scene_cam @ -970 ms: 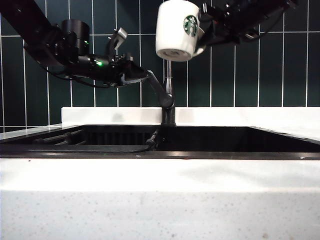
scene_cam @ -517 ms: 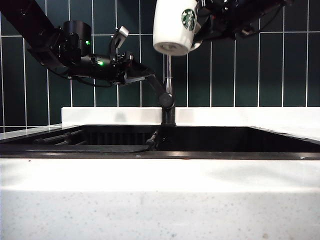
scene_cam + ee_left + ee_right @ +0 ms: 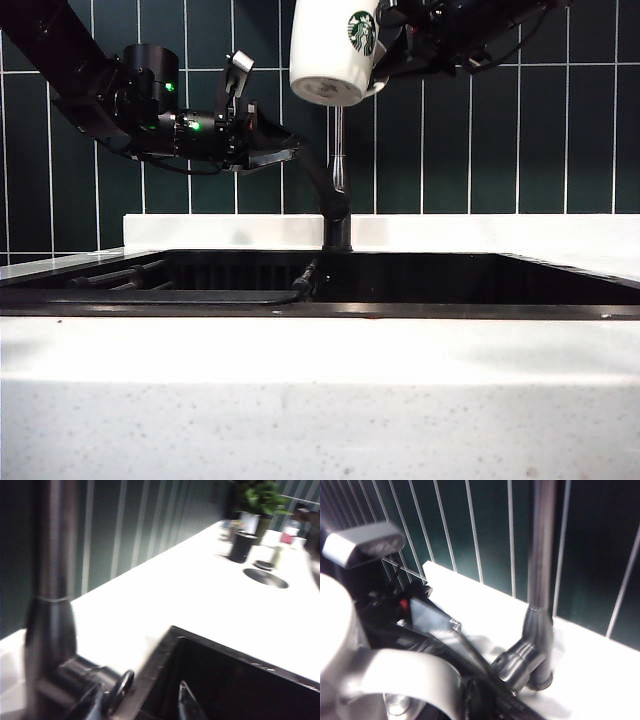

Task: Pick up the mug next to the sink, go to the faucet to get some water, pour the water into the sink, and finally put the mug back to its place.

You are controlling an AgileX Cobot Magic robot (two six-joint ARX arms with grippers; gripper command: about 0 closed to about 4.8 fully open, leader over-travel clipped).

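From my station, the white cylindrical ceramic mug [image 3: 333,52] with the green round logo reads glossy and smooth, catching soft highlights above the tall dark grey metal faucet [image 3: 337,170]. That faucet's pipe has a brushed, satin sheen up close [image 3: 541,580], with a smooth cylindrical base. Below the faucet, the wide black metal sink [image 3: 470,275] looks matt, its thin rim faintly reflective. The white stone tabletop [image 3: 320,400] in front of the sink is speckled and smooth. Behind the faucet, the dark green wall tiles [image 3: 470,140] are glossy with pale grout lines. The left tool [image 3: 262,140] beside the faucet is matt black plastic and metal.
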